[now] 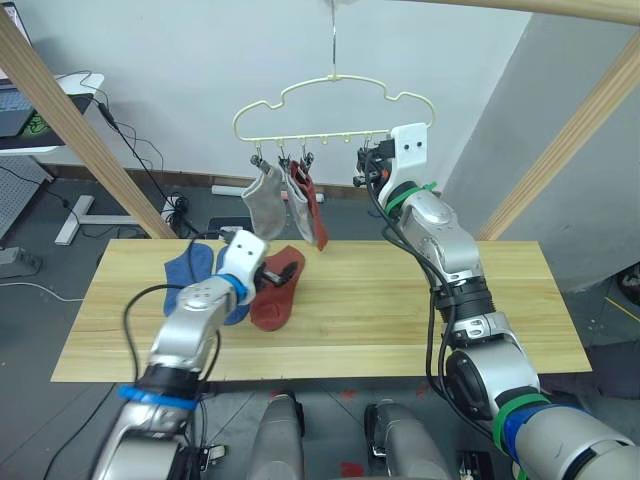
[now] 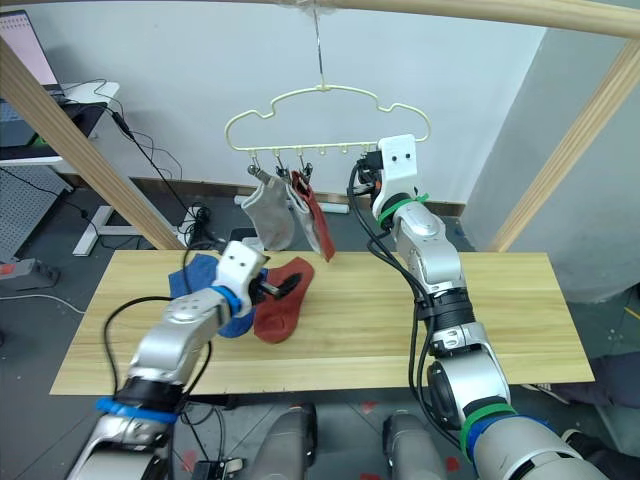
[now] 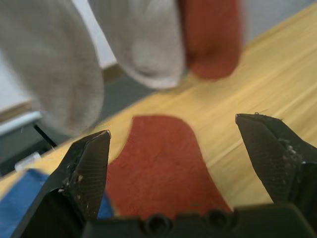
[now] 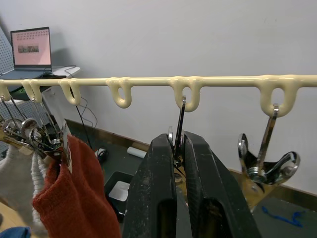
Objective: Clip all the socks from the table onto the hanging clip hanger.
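The cream clip hanger (image 1: pixel 335 100) hangs from a wooden pole. Two light grey socks (image 1: pixel 265 205) and one rust-red sock (image 1: pixel 308 205) dangle from its left clips. A second rust-red sock (image 1: pixel 278 292) lies on the table (image 1: pixel 400 310), beside the blue socks (image 1: pixel 192 265). My left gripper (image 1: pixel 272 272) is open just over the lying red sock (image 3: pixel 158 168), fingers on either side of it. My right gripper (image 4: pixel 179 141) is raised to the hanger's right part and is shut on a metal clip (image 4: pixel 179 116). Another empty clip (image 4: pixel 267 163) hangs beside it.
Slanted wooden poles (image 1: pixel 80 130) of the frame stand at the left and the right (image 1: pixel 570 140) of the table. A desk with a laptop (image 2: pixel 25 50) and floor cables (image 1: pixel 150 170) lie behind on the left. Bare tabletop stretches to the right of the socks.
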Robot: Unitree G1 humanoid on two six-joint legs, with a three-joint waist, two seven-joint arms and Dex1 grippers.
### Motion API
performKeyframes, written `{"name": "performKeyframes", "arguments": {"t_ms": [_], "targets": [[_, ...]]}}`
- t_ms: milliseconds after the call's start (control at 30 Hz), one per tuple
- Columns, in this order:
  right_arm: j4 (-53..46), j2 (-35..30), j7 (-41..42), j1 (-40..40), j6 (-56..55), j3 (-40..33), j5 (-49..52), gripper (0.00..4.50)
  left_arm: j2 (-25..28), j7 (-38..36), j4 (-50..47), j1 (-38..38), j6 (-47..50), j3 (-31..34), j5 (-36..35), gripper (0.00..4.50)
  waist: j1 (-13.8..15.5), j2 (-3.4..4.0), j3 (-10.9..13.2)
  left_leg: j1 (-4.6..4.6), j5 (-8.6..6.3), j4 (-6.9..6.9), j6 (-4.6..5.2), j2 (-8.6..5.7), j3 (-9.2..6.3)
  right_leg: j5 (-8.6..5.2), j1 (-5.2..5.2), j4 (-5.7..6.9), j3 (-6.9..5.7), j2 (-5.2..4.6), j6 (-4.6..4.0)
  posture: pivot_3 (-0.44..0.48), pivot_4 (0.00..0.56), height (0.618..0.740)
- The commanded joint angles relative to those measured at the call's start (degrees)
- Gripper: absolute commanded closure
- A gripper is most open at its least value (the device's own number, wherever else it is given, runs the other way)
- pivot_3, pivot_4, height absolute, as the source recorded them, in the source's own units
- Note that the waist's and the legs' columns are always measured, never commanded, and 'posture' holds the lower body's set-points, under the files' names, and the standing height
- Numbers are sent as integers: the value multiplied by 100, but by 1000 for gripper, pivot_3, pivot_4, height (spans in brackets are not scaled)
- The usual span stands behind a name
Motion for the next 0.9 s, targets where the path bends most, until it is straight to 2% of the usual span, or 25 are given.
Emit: {"name": "performKeyframes", "arguments": {"t_ms": [33, 133, 267, 367, 633, 733, 833, 900], "targets": [[-431, -28, -7, 56, 63, 15, 31, 4496, -52, -13, 703, -253, -317, -57, 303, 0, -46, 0, 0, -1, 0, -1, 0, 0, 2, 0, -3, 1, 1, 0, 0, 40, 241, 740], [-623, -61, -46, 178, 166, 55, -6, 4496, -108, 215, 1485, -477, -699, -158, 684, 0, -85, 1, 0, -1, 0, -9, 0, 2, -4, 0, -6, 5, -4, 3, 0, 26, 239, 740], [-830, -97, -82, 283, 298, 72, -26, 4496, -207, 296, 2116, -704, -857, -90, 830, 0, -108, 0, 0, -1, 0, -8, 0, 1, -3, 0, -3, 4, -4, 0, 0, 11, 237, 740], [-916, -120, -96, 320, 365, 61, -34, 4500, -264, 22, 2187, -701, -766, -117, 798, 532, -114, 0, 0, 0, 0, -6, 0, 0, -2, 1, -2, 6, -4, 0, 0, 11, 237, 740], [-973, -96, -42, 301, 394, 111, -26, 4500, -281, -268, 1859, -476, -715, -47, 761, 2749, -116, 2, -4, 2, 0, 0, 0, 0, -3, 1, 1, 12, -4, 0, 0, 19, 219, 740], [-956, -94, 1, 280, 386, 130, -15, 4500, -325, -244, 1757, -425, -728, 75, 688, 3456, -114, 2, -4, 2, 0, 0, 0, 0, -3, 1, 1, 12, -5, -1, 0, 30, 214, 740], [-945, -92, 42, 256, 405, 136, 12, 4500, -453, -301, 1428, -340, -707, 273, 454, 4370, -113, 2, -5, 2, 0, 1, -1, 0, -3, 1, 1, 13, -5, -1, 0, 37, 207, 740], [-927, -87, 34, 238, 407, 112, 31, 4500, -560, -443, 1070, -221, -536, 364, 236, 4493, -113, 1, -5, 1, 0, 1, -1, 0, -3, 2, 1, 12, -5, -2, 0, 41, 203, 740]]}}
